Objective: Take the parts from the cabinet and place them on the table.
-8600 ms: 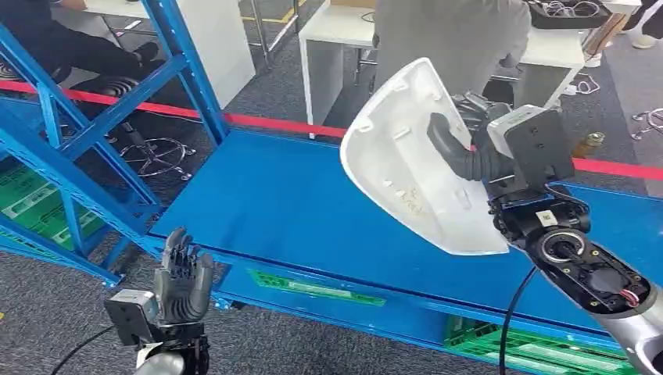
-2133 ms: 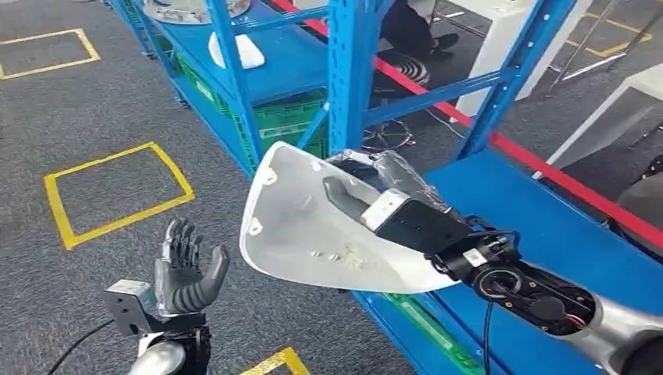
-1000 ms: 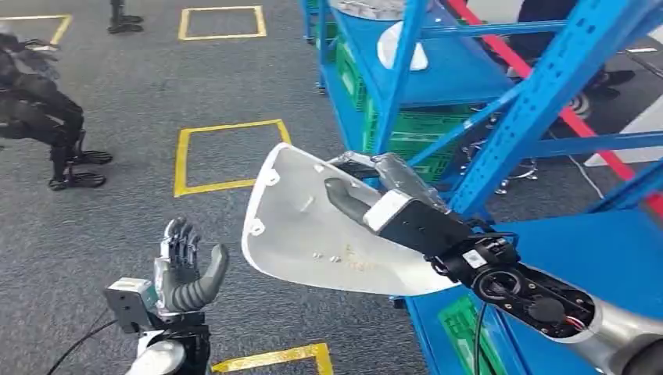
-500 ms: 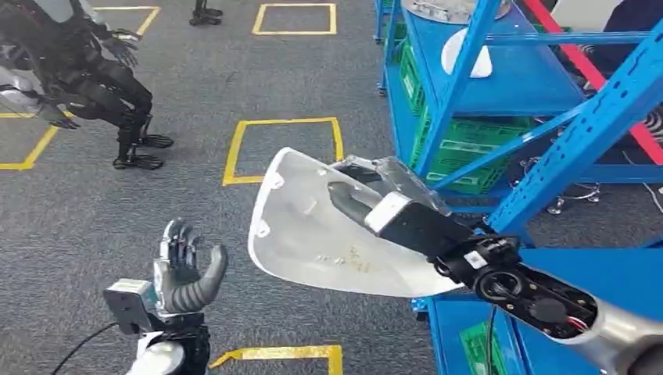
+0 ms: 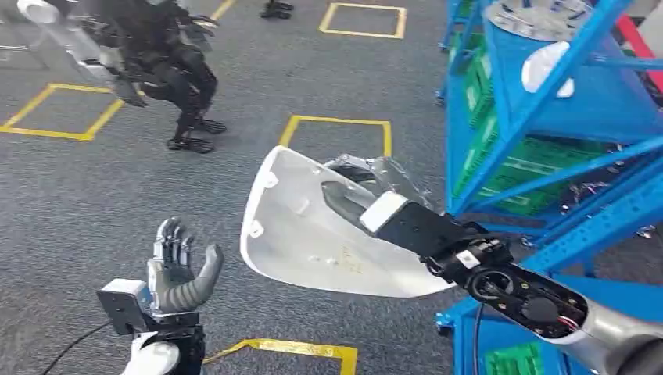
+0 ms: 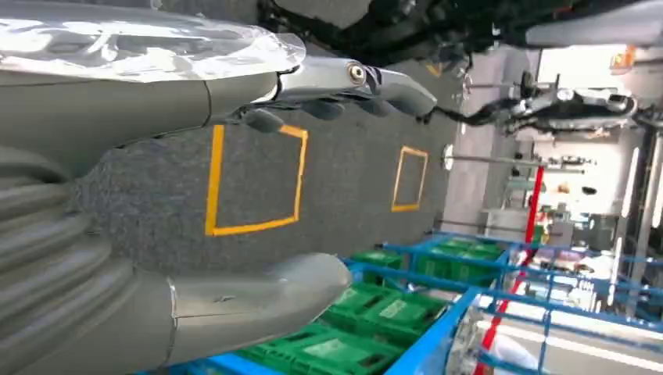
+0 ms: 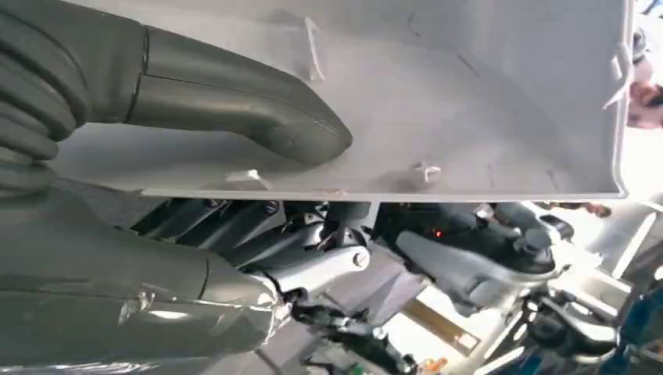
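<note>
Right hand (image 5: 375,207) clamped on the white shell (image 5: 313,234), thumb inside, fingers behind; left hand (image 5: 178,269) spread, holding nothing. Beside the blue cabinet (image 5: 539,101), I'd carry it level.

the head view is evenly lit from above, with soft and weak shadows on the grey floor (image 5: 117,195). the white part (image 5: 313,234) is bright but not burnt out. the far corners are a little smeared. in the left wrist view the plastic wrap (image 6: 141,47) has strong glare, and the far hall is overexposed and hazy. in the right wrist view the thumb (image 7: 234,109) is sharp, the background is blurred and washed out.
</note>
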`<state>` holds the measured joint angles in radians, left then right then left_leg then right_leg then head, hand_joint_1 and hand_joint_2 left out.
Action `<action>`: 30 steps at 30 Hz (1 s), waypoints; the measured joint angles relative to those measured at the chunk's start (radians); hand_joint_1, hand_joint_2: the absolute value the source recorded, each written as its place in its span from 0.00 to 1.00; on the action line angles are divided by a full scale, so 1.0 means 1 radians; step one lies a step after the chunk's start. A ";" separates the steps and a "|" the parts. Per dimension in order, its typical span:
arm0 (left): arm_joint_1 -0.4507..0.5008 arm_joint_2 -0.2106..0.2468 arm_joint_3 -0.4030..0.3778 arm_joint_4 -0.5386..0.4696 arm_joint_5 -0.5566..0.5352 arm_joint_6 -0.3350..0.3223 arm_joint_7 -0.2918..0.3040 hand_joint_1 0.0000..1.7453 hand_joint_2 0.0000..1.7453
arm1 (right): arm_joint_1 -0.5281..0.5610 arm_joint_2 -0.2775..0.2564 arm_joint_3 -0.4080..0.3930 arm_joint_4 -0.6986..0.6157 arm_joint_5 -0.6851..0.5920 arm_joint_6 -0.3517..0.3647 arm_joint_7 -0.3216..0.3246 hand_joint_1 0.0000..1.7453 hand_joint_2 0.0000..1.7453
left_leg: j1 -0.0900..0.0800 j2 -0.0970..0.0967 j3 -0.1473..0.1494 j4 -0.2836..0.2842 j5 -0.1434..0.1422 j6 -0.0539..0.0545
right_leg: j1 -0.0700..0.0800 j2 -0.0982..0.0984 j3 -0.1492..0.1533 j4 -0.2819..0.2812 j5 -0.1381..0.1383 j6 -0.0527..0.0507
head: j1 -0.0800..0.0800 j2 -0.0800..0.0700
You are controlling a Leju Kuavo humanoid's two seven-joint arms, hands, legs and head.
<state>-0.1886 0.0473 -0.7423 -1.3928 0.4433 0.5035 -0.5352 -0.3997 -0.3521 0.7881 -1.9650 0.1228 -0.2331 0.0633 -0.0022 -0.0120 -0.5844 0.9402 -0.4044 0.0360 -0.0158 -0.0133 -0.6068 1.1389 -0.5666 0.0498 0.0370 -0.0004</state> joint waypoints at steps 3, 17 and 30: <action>0.005 0.001 0.000 0.000 0.000 0.000 0.004 0.00 1.00 | 0.019 0.000 -0.001 0.001 0.001 -0.001 0.000 1.00 1.00 | -0.001 -0.041 0.001 0.002 -0.001 0.000 | -0.001 0.009 -0.084 0.146 -0.023 0.004 | 0.008 0.000; 0.000 0.000 0.000 0.000 0.000 -0.023 0.008 0.00 1.00 | 0.042 0.004 -0.022 -0.005 0.015 0.002 0.008 1.00 1.00 | 0.005 0.000 -0.169 0.328 -0.147 -0.050 | -0.004 -0.007 0.058 -0.193 0.135 -0.039 | -0.018 0.000; -0.004 0.000 0.000 0.000 0.000 -0.031 0.005 0.00 1.00 | 0.051 0.008 -0.033 -0.009 0.014 -0.007 0.005 1.00 1.00 | 0.004 0.005 0.005 -0.009 0.003 -0.003 | -0.003 -0.007 0.018 -0.050 0.028 0.006 | -0.002 0.000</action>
<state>-0.1927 0.0473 -0.7427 -1.3924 0.4437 0.4727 -0.5299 -0.3483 -0.3444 0.7550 -1.9738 0.1373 -0.2403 0.0683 0.0019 -0.0065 -0.5798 0.9313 -0.4011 0.0331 -0.0184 -0.0201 -0.5892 1.0889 -0.5388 0.0558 0.0347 -0.0004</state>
